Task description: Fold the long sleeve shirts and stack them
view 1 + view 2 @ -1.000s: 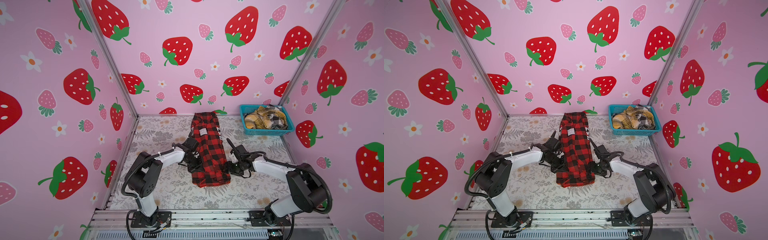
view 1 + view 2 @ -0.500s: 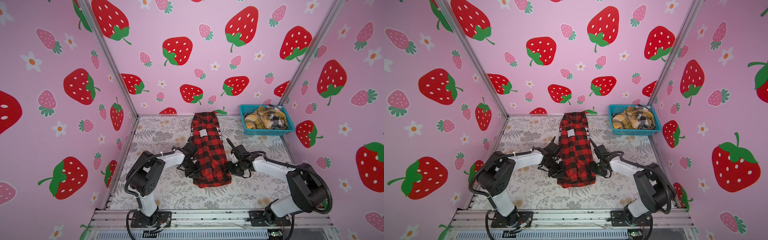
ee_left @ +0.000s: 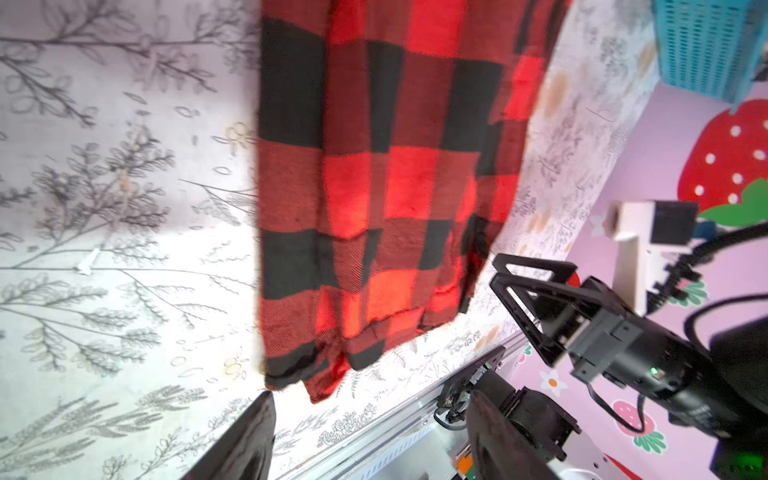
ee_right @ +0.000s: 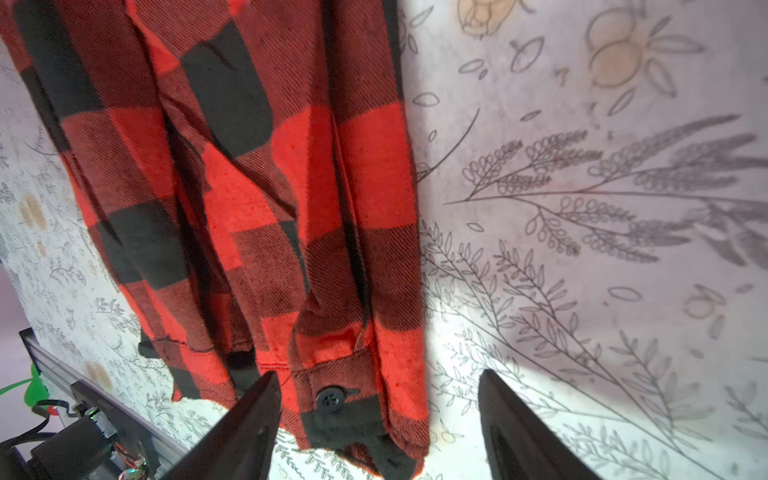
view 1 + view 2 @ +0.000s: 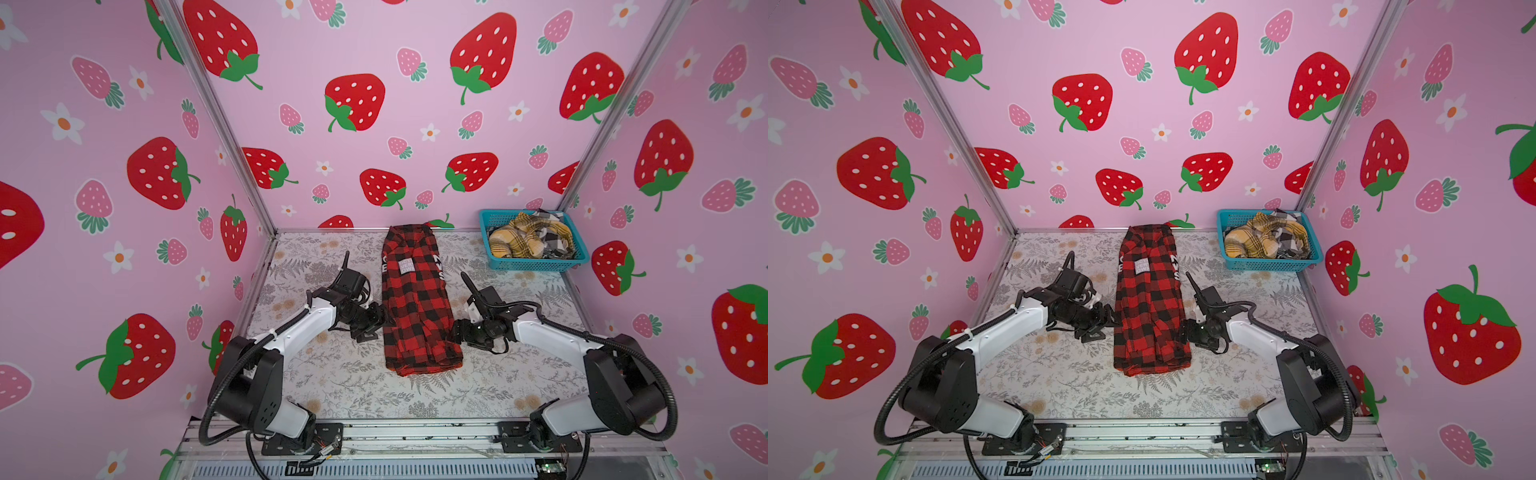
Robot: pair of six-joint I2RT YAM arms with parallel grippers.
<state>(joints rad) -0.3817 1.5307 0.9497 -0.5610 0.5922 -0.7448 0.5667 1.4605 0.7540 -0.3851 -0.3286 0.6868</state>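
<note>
Two wide-open grippers hold nothing: the left gripper and the right gripper sit on each side of the red shirt, a long folded strip on the table. Next, I think, they must grab its near end and fold it over.

The folded long sleeve shirt lies lengthwise down the middle of the table, collar end toward the back wall. The basket sits in the far right corner, well apart from it (heaped shirts inside). The left gripper is just beside the shirt's left edge and the right gripper is at its right edge.
</note>
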